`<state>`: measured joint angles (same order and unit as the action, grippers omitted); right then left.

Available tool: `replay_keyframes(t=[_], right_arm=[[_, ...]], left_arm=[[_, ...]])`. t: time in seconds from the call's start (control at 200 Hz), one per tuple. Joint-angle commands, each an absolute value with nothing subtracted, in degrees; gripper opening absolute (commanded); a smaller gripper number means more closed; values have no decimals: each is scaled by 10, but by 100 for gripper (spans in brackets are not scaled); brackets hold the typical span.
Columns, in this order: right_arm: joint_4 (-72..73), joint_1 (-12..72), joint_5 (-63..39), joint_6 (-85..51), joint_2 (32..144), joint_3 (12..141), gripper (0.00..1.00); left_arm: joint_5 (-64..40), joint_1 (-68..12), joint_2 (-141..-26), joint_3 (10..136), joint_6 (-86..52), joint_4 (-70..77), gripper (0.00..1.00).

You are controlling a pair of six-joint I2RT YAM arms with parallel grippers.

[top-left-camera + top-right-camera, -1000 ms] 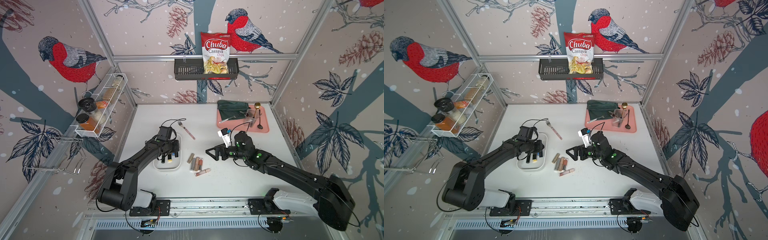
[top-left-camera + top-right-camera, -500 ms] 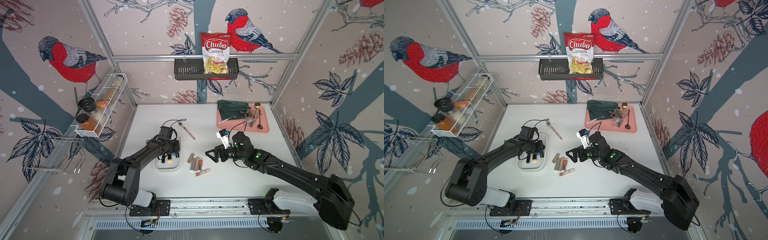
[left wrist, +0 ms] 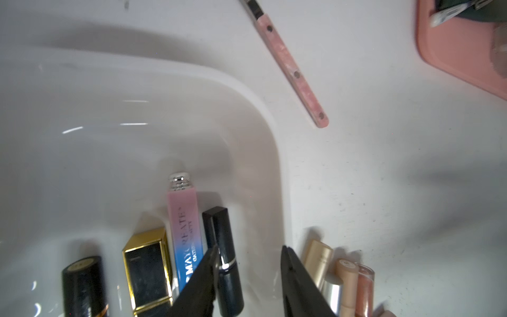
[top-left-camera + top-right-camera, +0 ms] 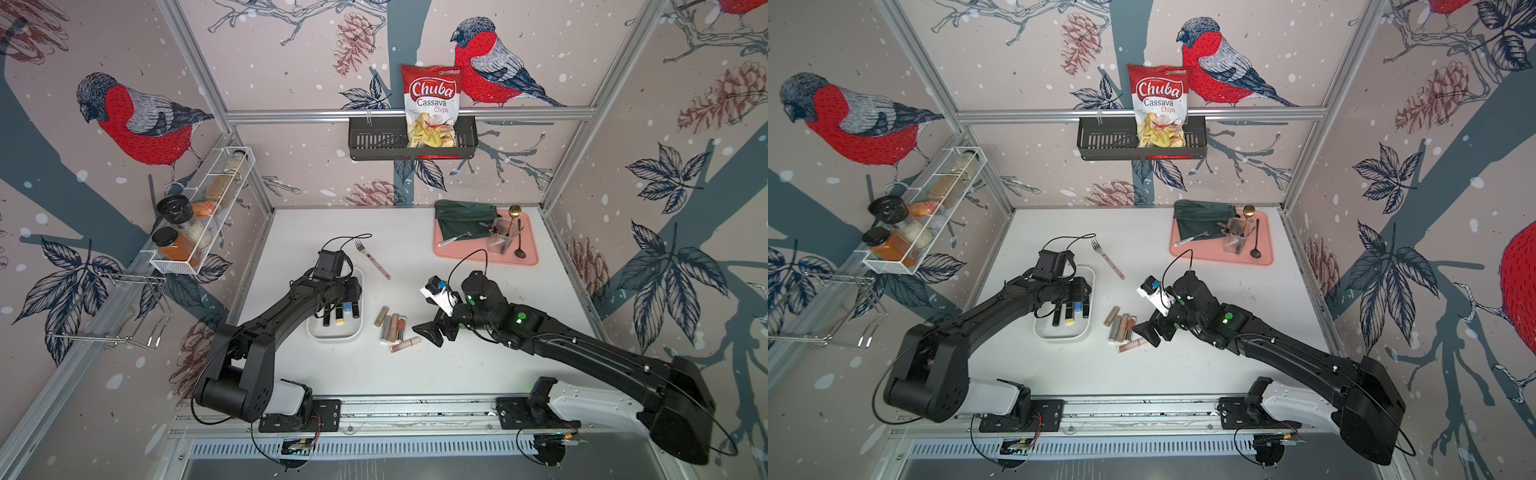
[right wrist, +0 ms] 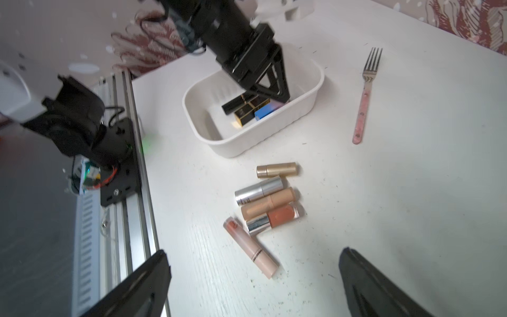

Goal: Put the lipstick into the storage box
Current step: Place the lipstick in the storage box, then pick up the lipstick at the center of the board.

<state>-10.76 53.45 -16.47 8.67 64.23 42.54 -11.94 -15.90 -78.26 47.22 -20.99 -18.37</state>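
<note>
We read this as drop-off: left fingers (image 3: 197, 285) apart, empty, in the white plastic storage box (image 5: 274, 137) beside a dark navy lipstick tube (image 3: 230, 288); next, the spread right fingers (image 5: 142, 282) should straddle the pale pink lipstick tube (image 5: 251, 247) just ahead.

The red chip bag (image 4: 432, 106) reads "Chuba Cassava Chips"; the pink-and-blue tube (image 3: 185, 233) in the storage box (image 3: 258, 118) reads "MAYCREATE".

White storage box (image 5: 247, 142), and inside it a pink-to-blue tube (image 3: 185, 233), a gold-framed black lipstick (image 3: 146, 269), a navy lipstick (image 3: 222, 227). Out on the white table (image 5: 384, 192): gold tube (image 5: 277, 169), silver tube (image 5: 259, 190), beige tube (image 5: 269, 204), coral tube (image 5: 274, 218). Speckled pink on the fork handle (image 3: 290, 68)! Salmon tray (image 4: 469, 254), red-breasted birds (image 4: 141, 124) patterning the walls (image 4: 291, 62).
</note>
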Motion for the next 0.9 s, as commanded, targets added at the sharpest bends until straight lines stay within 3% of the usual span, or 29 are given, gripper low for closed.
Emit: replay_keyframes(t=[0.0, 0.3, 0.555, 0.895], right_arm=[[-177, 546, -122, 225, 664, 442, 100], [-225, 605, -57, 282, 753, 461, 100], [-241, 654, 2, 295, 827, 477, 100], [-232, 648, 38, 318, 891, 501, 96]], left_arm=[[-140, -158, -741, 490, -196, -202, 46], [-144, -154, -637, 495, -135, -245, 56], [-175, -138, -611, 436, -128, -210, 56], [-184, -127, -595, 410, -122, -189, 57]])
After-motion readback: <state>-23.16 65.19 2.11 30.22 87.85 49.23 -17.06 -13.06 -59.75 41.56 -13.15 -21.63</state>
